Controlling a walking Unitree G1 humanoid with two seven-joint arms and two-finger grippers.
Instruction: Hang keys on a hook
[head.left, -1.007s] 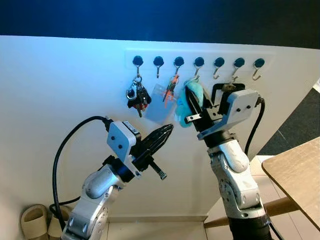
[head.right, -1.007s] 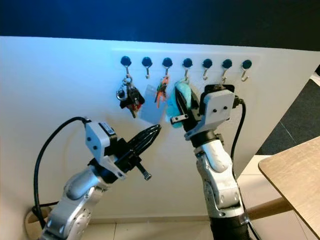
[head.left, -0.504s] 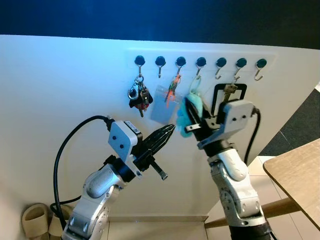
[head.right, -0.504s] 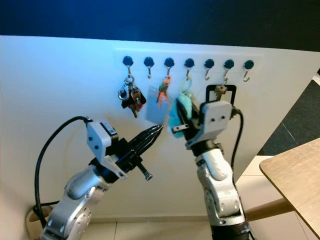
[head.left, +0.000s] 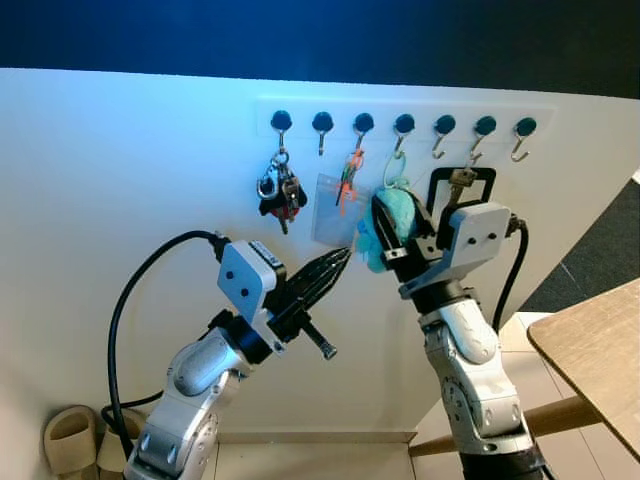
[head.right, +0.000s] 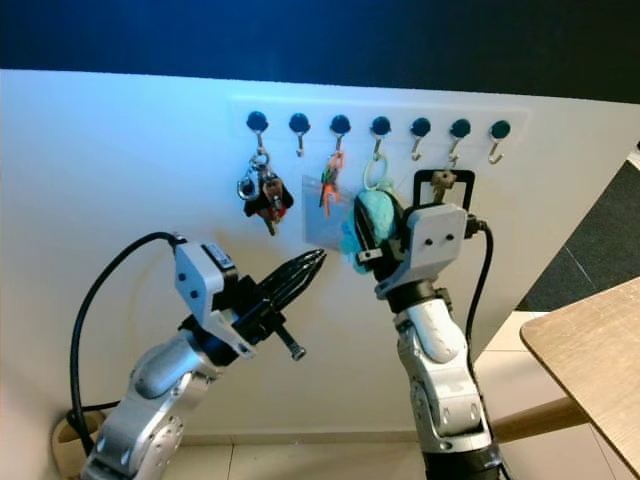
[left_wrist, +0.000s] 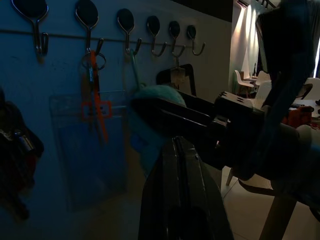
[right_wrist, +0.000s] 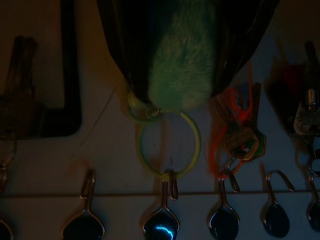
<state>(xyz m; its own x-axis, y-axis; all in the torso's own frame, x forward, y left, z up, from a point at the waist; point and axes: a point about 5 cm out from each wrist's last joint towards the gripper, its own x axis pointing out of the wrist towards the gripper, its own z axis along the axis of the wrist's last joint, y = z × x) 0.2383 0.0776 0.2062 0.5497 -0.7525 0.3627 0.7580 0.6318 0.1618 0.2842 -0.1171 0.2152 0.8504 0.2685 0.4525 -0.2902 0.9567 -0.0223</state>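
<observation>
White wall panel (head.left: 120, 180) carries a row of seven blue-knobbed hooks (head.left: 445, 128). Right gripper (head.left: 390, 222) is raised at the wall, its fingers clamped on a teal fuzzy keychain (head.left: 398, 210). The keychain's pale green ring (right_wrist: 168, 147) is looped over the fourth hook from the left (right_wrist: 169, 192), so the keys are on the hook but the fingers are not yet off them. Left gripper (head.left: 333, 268) hangs lower, just left of the keychain, fingers together, holding nothing, pointing toward the wall. A dark key bunch (head.left: 277, 192) hangs from the first hook, an orange key with a clear card sleeve (head.left: 338, 200) from the third, a black-looped key (head.left: 461, 181) from the sixth. Wooden table corner (head.left: 590, 345) at right.
</observation>
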